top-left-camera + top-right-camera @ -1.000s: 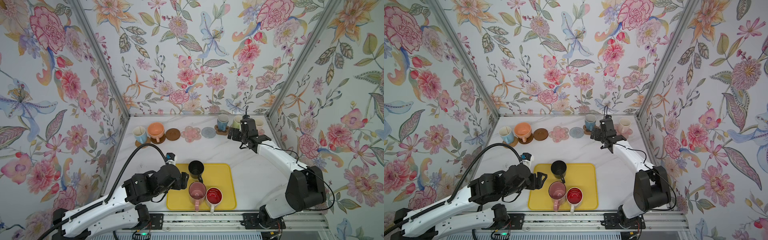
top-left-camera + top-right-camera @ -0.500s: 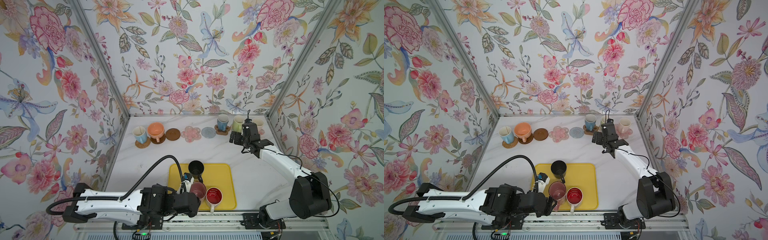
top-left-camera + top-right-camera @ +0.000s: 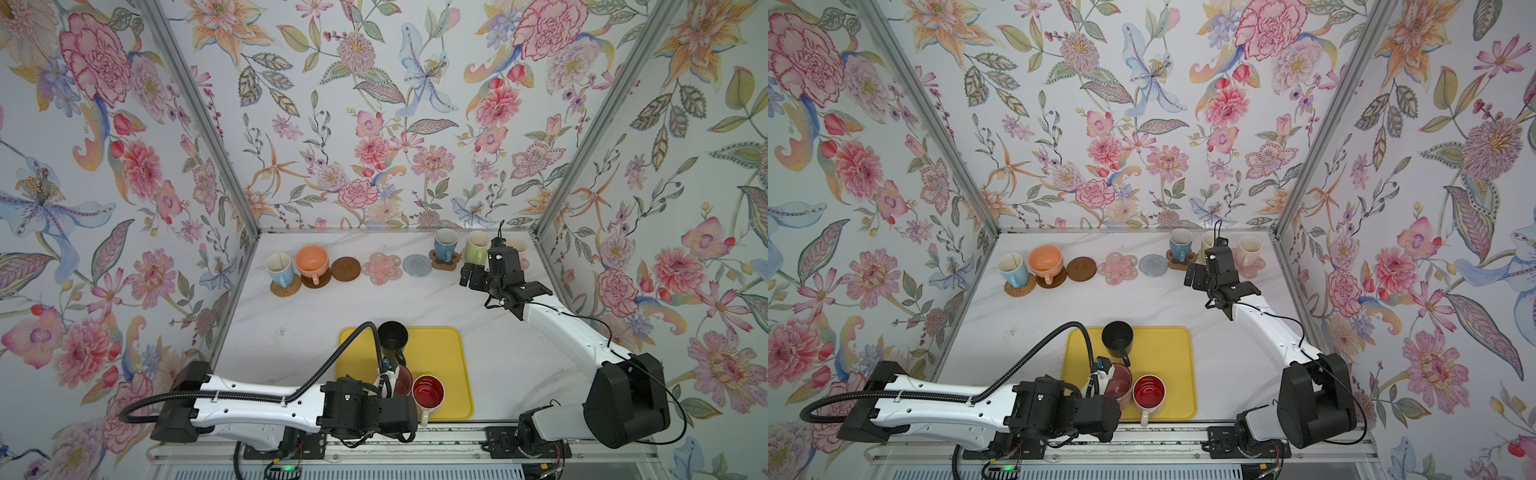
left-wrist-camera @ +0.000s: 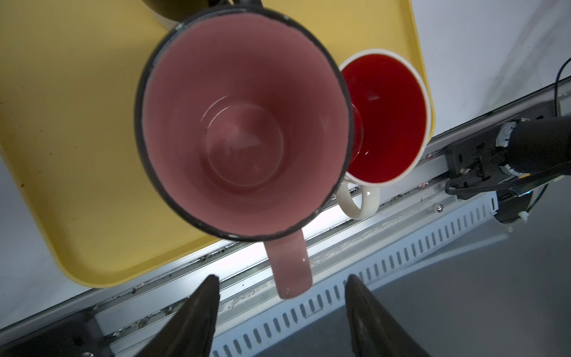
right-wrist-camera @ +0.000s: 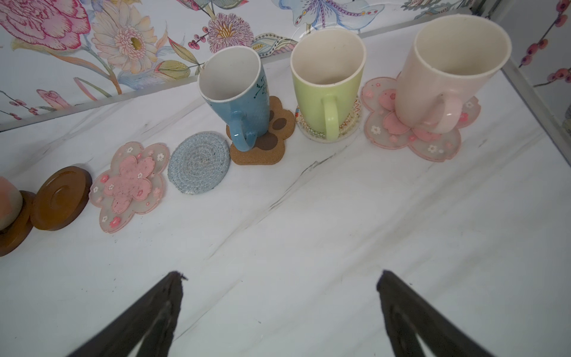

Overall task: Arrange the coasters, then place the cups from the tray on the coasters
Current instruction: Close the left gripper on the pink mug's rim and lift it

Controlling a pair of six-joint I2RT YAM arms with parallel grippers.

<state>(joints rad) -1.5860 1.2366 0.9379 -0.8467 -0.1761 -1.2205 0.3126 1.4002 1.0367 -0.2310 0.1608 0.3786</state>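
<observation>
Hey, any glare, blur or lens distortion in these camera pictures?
Left wrist view: the pink mug sits so close its rim looks soft, and the metal rail glares white beside its handle. Right wrist view: wide-angle distortion splays the blue mug and pale pink mug apart. Both top views: even light, sharp.

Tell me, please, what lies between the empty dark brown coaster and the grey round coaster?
A pink flower coaster with no cup on it lies there, seen in both top views and the right wrist view.
</observation>
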